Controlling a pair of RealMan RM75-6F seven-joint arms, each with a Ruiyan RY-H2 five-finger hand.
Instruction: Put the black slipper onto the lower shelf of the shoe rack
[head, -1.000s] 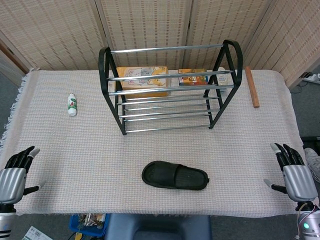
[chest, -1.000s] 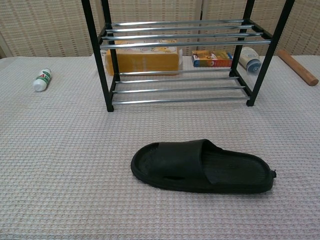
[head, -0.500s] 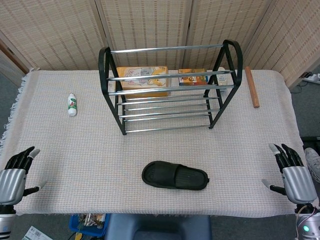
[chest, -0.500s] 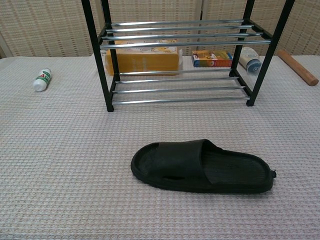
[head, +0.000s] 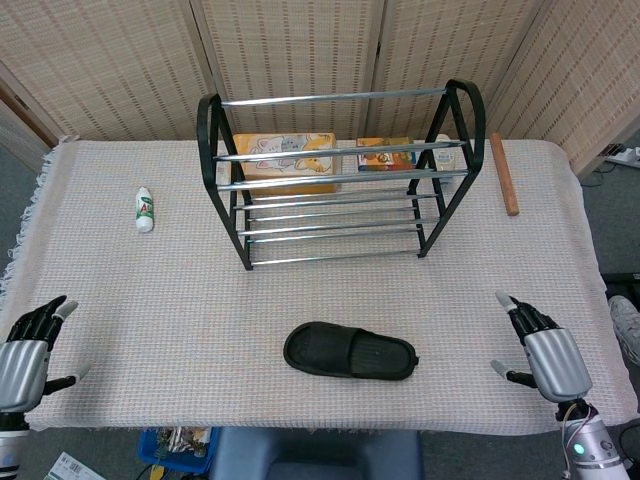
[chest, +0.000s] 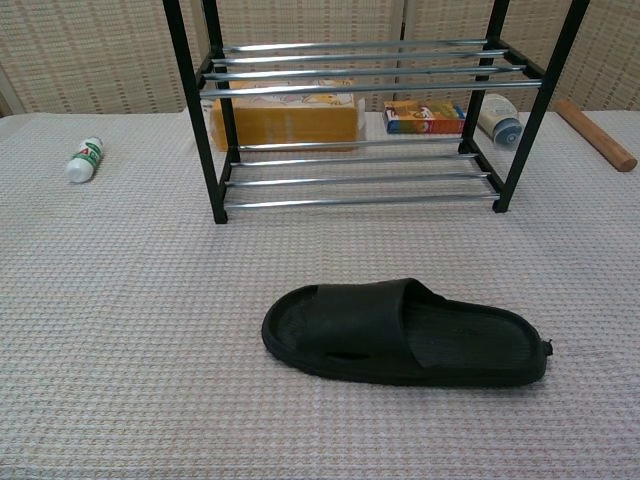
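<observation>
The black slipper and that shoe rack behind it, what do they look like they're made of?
The black slipper looks like moulded rubber or foam: matte black, one piece, with fine ribbing on the footbed. The shoe rack seems to be metal: shiny chrome-like bars that catch the light, set in black end frames, which could be painted metal or plastic; the pictures leave that open.

The left hand (head: 22, 347) and right hand (head: 545, 352) look alike: each has a smooth silver-grey metal shell over the back, dark black fingers (head: 38, 316) with pale grey tips, and a thin thumb with a light tip. Below the right hand, the grey wrist carries a small green light.
</observation>
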